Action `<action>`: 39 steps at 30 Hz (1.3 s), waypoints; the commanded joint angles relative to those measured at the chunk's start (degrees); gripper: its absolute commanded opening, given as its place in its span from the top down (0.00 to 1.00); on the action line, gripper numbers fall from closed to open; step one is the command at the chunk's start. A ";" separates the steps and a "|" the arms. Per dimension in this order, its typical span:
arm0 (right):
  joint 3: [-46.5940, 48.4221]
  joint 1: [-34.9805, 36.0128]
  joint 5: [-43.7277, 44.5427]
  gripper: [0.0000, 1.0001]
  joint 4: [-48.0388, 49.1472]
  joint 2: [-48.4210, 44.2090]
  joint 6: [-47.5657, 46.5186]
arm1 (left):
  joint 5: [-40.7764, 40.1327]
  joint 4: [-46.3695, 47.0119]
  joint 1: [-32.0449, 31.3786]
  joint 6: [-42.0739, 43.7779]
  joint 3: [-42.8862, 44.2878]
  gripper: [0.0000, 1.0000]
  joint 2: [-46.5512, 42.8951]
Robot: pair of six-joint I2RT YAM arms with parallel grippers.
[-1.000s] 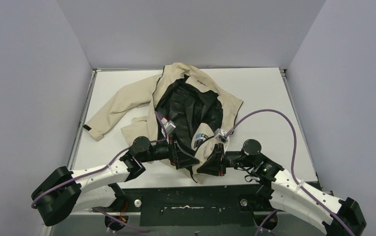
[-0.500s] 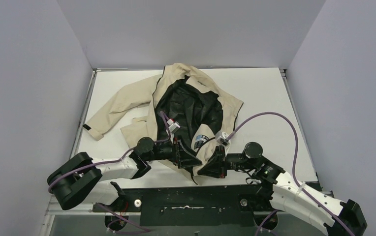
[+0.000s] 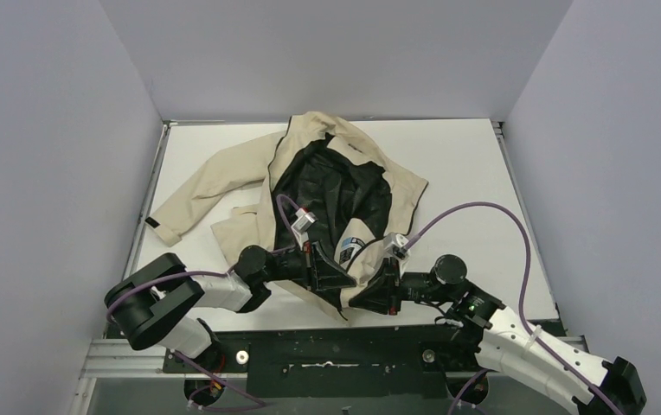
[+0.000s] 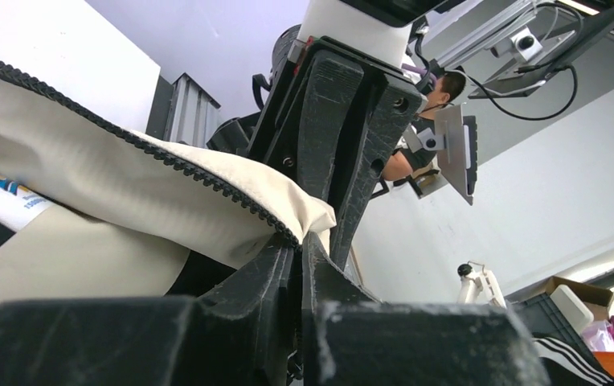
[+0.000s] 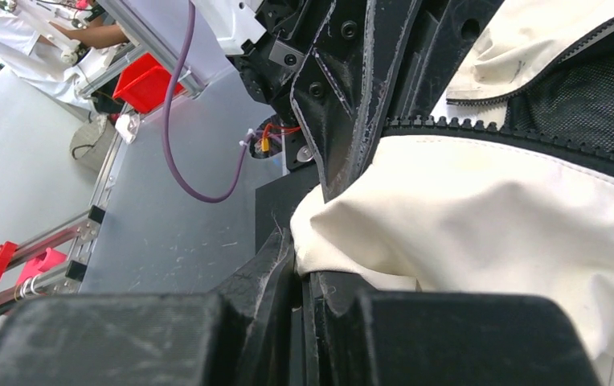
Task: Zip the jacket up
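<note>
The beige jacket point(image 3: 327, 186) lies open on the white table, black lining up, its hem toward the arms. My left gripper point(image 3: 342, 285) is shut on the bottom corner of one front edge, right at the black zipper teeth point(image 4: 199, 173). Facing it from the right, my right gripper point(image 3: 360, 298) is shut on the beige hem corner point(image 5: 344, 217) of the same front edge, below its zipper teeth point(image 5: 480, 133). The two grippers almost touch at the hem. Each wrist view shows the other gripper close in front. The zipper slider is not visible.
The jacket's left sleeve point(image 3: 193, 194) stretches toward the left wall, its black cuff tab point(image 3: 152, 225) near the table's left edge. A white label point(image 3: 353, 244) shows on the lining. Purple cables point(image 3: 483, 207) arc over the right of the table. The black base rail point(image 3: 336, 350) runs just below the grippers.
My left gripper has closed on the zipper edge at the hem; it was open before. The left arm's elbow swung right and inward. The right arm hardly moved, still shut on its hem corner.
</note>
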 commanded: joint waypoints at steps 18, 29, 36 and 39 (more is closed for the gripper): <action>0.71 3.58 13.64 0.66 8.56 2.11 5.82 | -10.51 -15.47 1.33 9.47 1.79 1.00 -14.02; 1.49 6.55 21.19 0.59 10.91 4.70 6.02 | -11.95 -13.58 1.34 8.04 0.32 1.00 -14.58; 1.87 6.88 22.99 0.66 11.80 6.00 6.26 | -12.58 -13.29 1.35 7.60 -0.78 1.00 -15.42; 2.45 7.03 22.88 0.68 11.91 6.72 5.86 | -12.80 -13.22 1.40 7.61 -1.01 1.00 -15.38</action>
